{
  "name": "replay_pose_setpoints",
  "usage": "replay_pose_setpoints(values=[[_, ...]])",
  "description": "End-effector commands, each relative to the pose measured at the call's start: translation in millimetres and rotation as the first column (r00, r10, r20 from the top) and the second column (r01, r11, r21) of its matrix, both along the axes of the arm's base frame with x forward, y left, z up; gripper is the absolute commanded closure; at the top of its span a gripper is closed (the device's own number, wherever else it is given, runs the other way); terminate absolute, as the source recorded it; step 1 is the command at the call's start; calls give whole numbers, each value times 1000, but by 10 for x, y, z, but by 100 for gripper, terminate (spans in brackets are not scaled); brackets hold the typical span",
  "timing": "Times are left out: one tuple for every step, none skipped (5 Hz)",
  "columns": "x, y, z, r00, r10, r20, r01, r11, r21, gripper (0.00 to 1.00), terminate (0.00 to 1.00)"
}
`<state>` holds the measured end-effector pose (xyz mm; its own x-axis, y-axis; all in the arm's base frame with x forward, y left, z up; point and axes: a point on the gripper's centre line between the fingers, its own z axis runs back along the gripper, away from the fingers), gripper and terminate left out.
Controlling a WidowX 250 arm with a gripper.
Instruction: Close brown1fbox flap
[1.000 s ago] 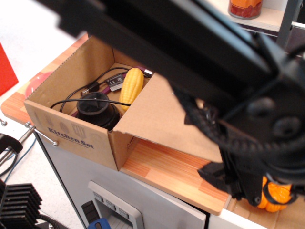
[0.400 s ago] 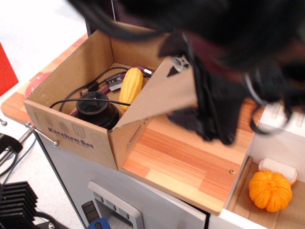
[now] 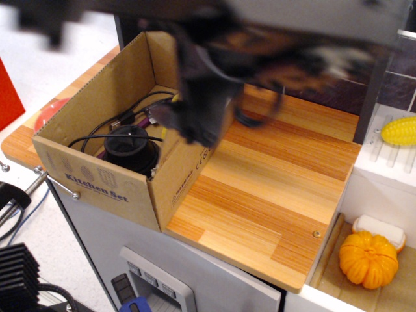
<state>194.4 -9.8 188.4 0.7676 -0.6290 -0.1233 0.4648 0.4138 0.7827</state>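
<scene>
The brown1fbox (image 3: 97, 185), with "Kitchen Set" printed on its front, stands at the left end of the wooden counter (image 3: 273, 188). Its top is open on the left, showing a black round object (image 3: 130, 148) and black cables. My gripper (image 3: 201, 104) is a dark, motion-blurred mass over the box's right edge; its jaws cannot be made out. The flap no longer lies out over the counter. It is hidden behind the blurred gripper, so its angle cannot be told.
An orange pumpkin (image 3: 368, 259) and a white-and-orange item (image 3: 378, 229) lie in a lower compartment at the right. A yellow corn cob (image 3: 398, 130) lies on a white rack at the right. A red object (image 3: 51, 112) sits behind the box's left side.
The arm has swept from the right side leftward over the box. The flap, which stuck out to the right over the counter, has swung up toward the box and out of sight.
</scene>
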Motion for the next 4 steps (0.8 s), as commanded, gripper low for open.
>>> replay_pose_setpoints(values=[[13, 529, 23, 998, -61, 26, 63, 996, -57, 0, 0], [84, 797, 9, 995, -98, 0, 97, 991, -95, 0, 0], [51, 1025, -39, 992, -124, 1, 123, 986, -111, 0, 0], [-4, 1134, -7, 989, -147, -18, 144, 982, -124, 0, 100]])
